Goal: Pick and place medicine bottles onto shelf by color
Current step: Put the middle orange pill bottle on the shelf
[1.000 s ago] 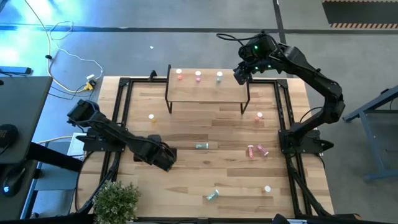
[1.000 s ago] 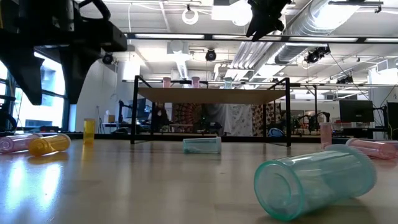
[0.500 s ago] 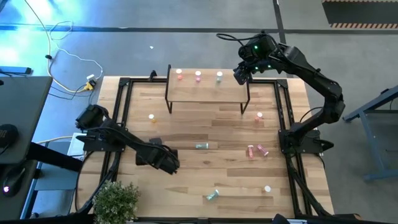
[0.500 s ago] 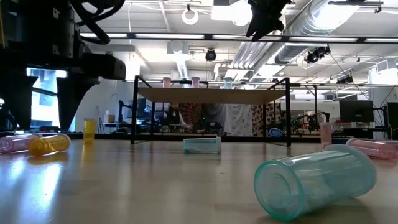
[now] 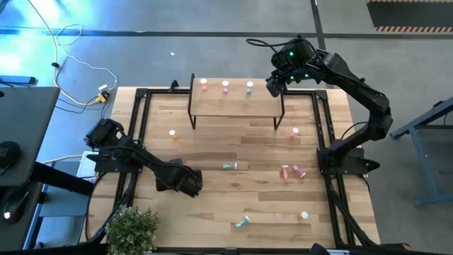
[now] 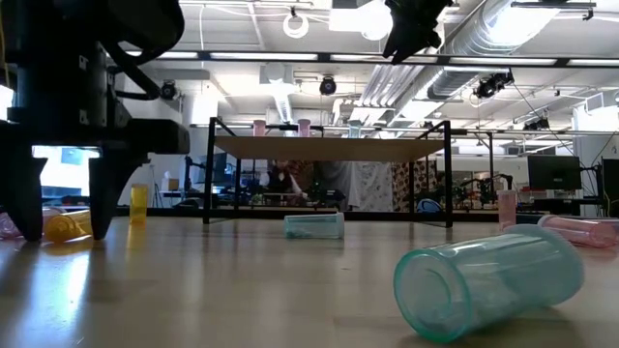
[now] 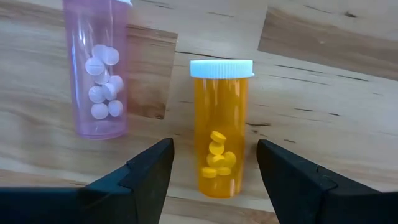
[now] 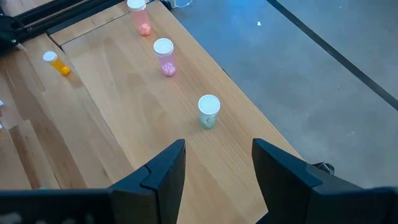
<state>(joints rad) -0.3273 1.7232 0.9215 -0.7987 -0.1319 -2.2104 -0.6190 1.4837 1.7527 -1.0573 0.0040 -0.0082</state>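
My left gripper (image 5: 187,183) (image 7: 214,180) is open and low over the table near its left side. Its fingers stand on either side of an orange bottle (image 7: 219,134) (image 6: 73,225) that lies on its side, without touching it. A pink bottle (image 7: 96,74) lies beside that one. My right gripper (image 5: 274,83) (image 8: 214,163) is open and hovers above the right end of the shelf (image 5: 237,101). Three bottles stand upright on the shelf, among them a pink one (image 8: 164,56) and a teal one (image 8: 208,111).
More bottles are spread over the table: a teal one lying mid-table (image 5: 230,166), another teal (image 5: 242,222) (image 6: 488,280) near the front edge, pink ones on the right (image 5: 291,171), an orange one standing (image 5: 172,132). A potted plant (image 5: 131,228) sits at the near left corner.
My left gripper has come down to the table, and its open fingers now reach the tabletop on either side of the lying orange bottle. The bottles have kept their places.
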